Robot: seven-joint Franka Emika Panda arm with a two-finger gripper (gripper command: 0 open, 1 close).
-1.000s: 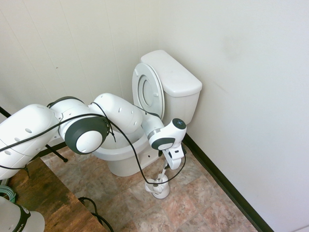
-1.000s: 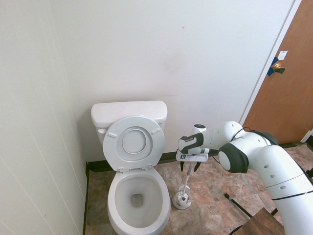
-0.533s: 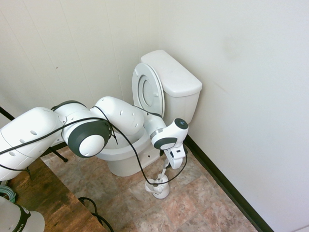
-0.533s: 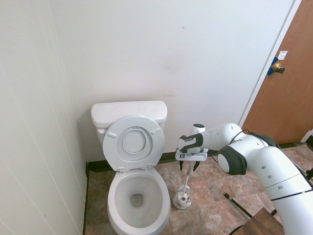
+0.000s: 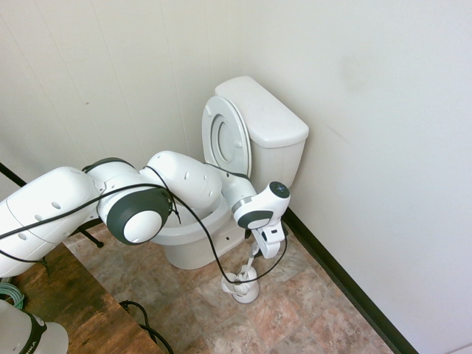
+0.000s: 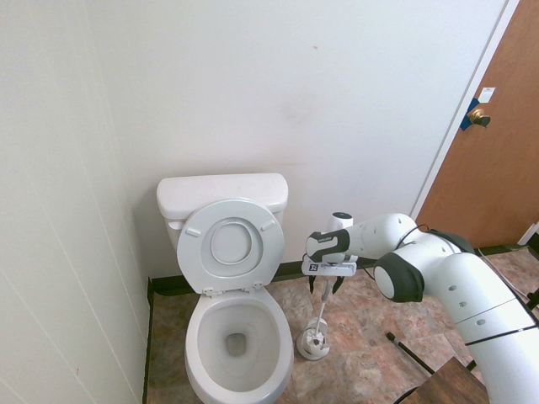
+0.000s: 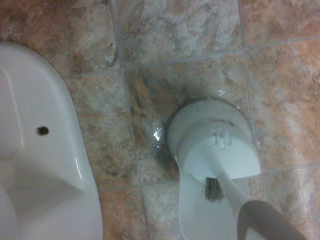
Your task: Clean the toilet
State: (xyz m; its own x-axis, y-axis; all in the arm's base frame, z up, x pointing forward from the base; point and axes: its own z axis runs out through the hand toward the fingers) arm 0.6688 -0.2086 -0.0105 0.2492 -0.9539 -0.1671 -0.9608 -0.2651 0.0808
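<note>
White toilet (image 6: 236, 353): tank against back wall

beside the toilet (image 6: 238, 337) the upright brush (image 6: 321, 310) in its holder (image 6: 313, 344) blocks the floor (image 6: 370, 358), whose tiles beyond the holder lie open toward the door (image 6: 493, 151).

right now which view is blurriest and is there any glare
Wrist view: softest, the brush handle at the bottom edge is a blur, and a small glint sits on the floor tile by the brush holder. Both exterior views: sharp, evenly lit, with only a soft sheen on the toilet.
</note>
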